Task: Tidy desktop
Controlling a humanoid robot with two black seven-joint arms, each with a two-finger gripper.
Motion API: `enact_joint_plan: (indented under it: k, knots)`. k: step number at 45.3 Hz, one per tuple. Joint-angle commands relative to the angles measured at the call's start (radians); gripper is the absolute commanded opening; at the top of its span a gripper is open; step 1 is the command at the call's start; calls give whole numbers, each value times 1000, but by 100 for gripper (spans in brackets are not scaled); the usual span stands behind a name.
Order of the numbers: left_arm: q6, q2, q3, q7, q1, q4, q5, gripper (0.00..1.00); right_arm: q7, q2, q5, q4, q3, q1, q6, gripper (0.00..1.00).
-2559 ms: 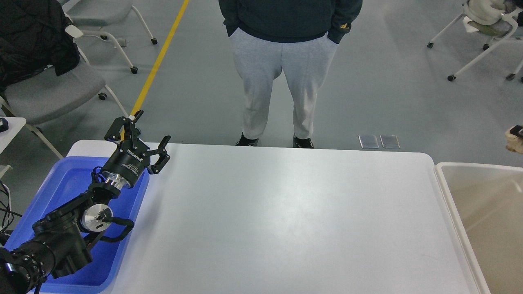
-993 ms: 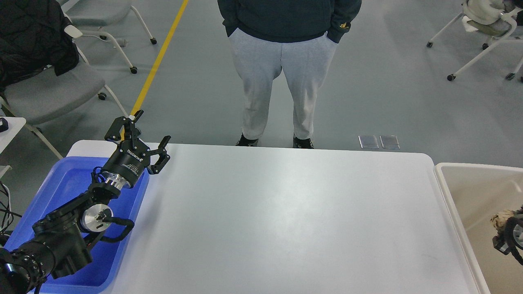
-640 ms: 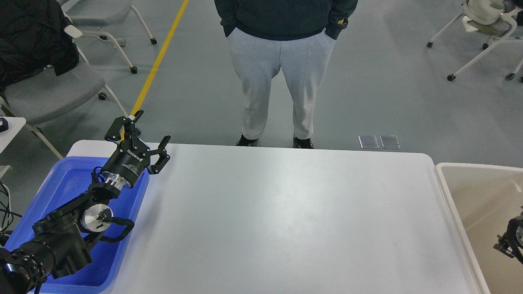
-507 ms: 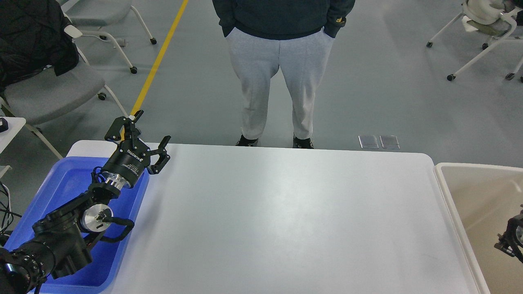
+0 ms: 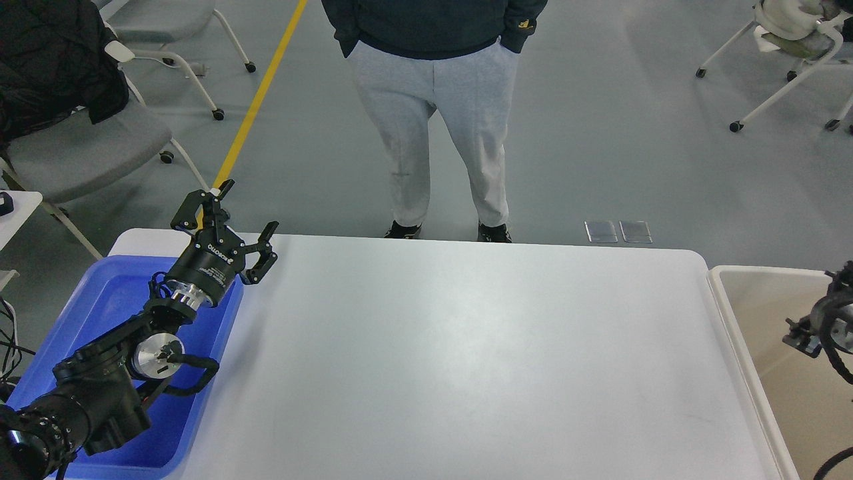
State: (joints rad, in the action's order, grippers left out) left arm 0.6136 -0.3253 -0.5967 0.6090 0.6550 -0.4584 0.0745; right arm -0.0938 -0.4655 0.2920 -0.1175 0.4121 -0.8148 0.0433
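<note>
Over the blue plastic tray (image 5: pixel 110 300) at the table's left edge, the black left gripper (image 5: pixel 230 220) hangs unmoved, fingers spread and empty. The large white matte desktop (image 5: pixel 466 353) stretches bare between both arms, so tidying looks nearly finished. At the right edge, the right gripper (image 5: pixel 803 333) is above the beige rectangular bin (image 5: pixel 733 320) without the pale bundle it carried; its fingers cannot be made out.

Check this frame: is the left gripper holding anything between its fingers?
No, the left gripper is open above the far corner of the blue tray, with nothing between its fingers.
</note>
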Motion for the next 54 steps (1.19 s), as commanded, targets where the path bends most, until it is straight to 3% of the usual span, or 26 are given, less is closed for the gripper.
enact_joint_plan:
  k: [1, 8, 15, 18, 22, 26, 29, 42, 54]
  knots:
    - [0, 0, 0, 0, 0, 1, 1, 100, 0, -5, -1, -16, 134, -95, 292, 100]
    - [0, 0, 0, 0, 0, 0, 1, 100, 0, 2, -1, -89, 214, -115, 480, 100]
    - [0, 0, 0, 0, 0, 0, 1, 100, 6, 14, -1, -283, 307, -86, 578, 100]
    - [0, 0, 0, 0, 0, 0, 1, 100, 34, 39, -2, -359, 329, -57, 581, 100]
    - [0, 0, 0, 0, 0, 0, 1, 100, 106, 82, -10, -404, 330, -40, 581, 100]
    - [0, 0, 0, 0, 0, 0, 1, 100, 175, 139, -14, -401, 321, -26, 581, 100]
    - [0, 0, 0, 0, 0, 0, -1, 100, 195, 166, -14, -401, 317, 2, 581, 100]
    - [0, 0, 0, 0, 0, 0, 1, 100, 218, 251, -17, -360, 310, 123, 578, 100]
    - [0, 0, 0, 0, 0, 0, 1, 100, 233, 332, -59, -145, 309, 125, 573, 100]
